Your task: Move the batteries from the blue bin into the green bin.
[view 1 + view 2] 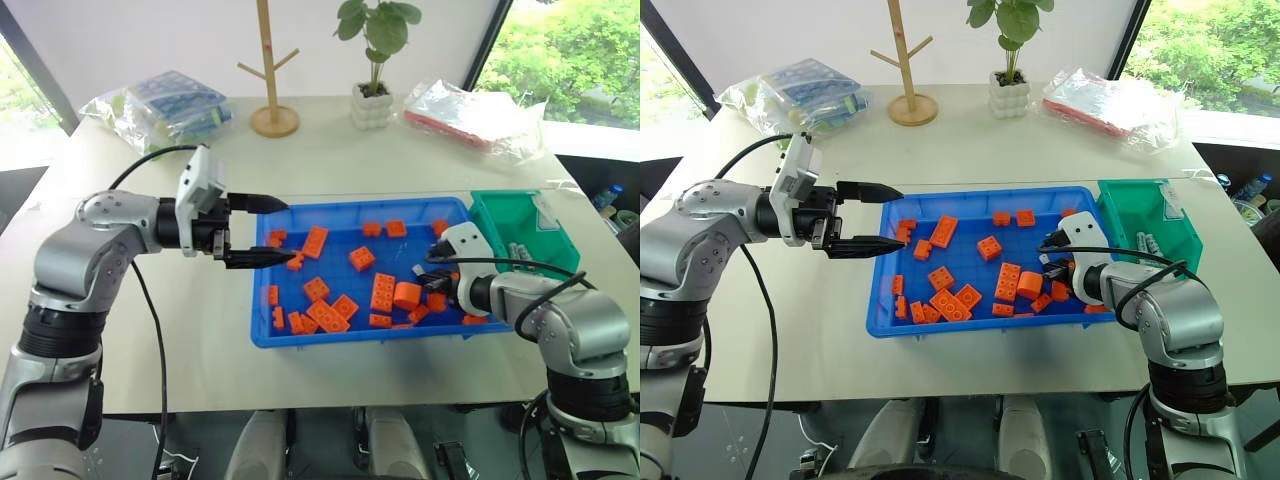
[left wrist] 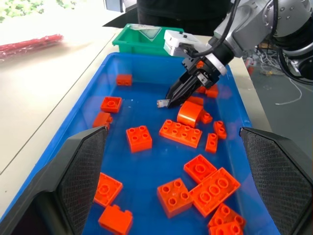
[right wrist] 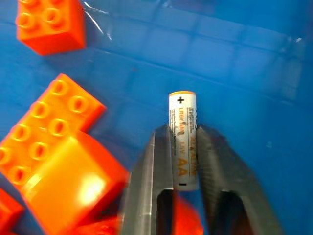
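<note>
Your right end effector (image 3: 182,147) is down inside the blue bin (image 1: 330,212), near its right end, with both fingers (image 3: 149,181) pinched on a battery (image 3: 182,139). In the right wrist view the battery sits between the finger pads with its plus end sticking out past the tips, just above the blue floor of the bin. You can read an "AA" mark on its white label. From the left wrist view you see the same end effector (image 2: 172,98) angled down over the bin floor, with the pale end of the battery showing at its tip.

Orange toy bricks (image 1: 382,292) lie scattered across the bin floor. A rounded orange brick (image 2: 188,113) sits just beside the right end effector, and a flat eight-stud brick (image 2: 180,133) lies next to it.

The green bin (image 1: 500,215) stands on the desk (image 1: 420,150) touching the right end of the blue bin. You can make out a few grey batteries (image 1: 518,250) already lying inside it.

Your left end effector (image 1: 262,230) hangs over the left rim of the blue bin, pointing across toward the right, with its two fingers (image 2: 80,166) spread wide and nothing between them.

At the far side of the desk you have a small wooden tree stand (image 1: 272,70), a potted plant (image 1: 374,60) in a white pot, and two plastic-wrapped bundles, one on the far left (image 1: 165,105) and one on the far right (image 1: 470,110).
</note>
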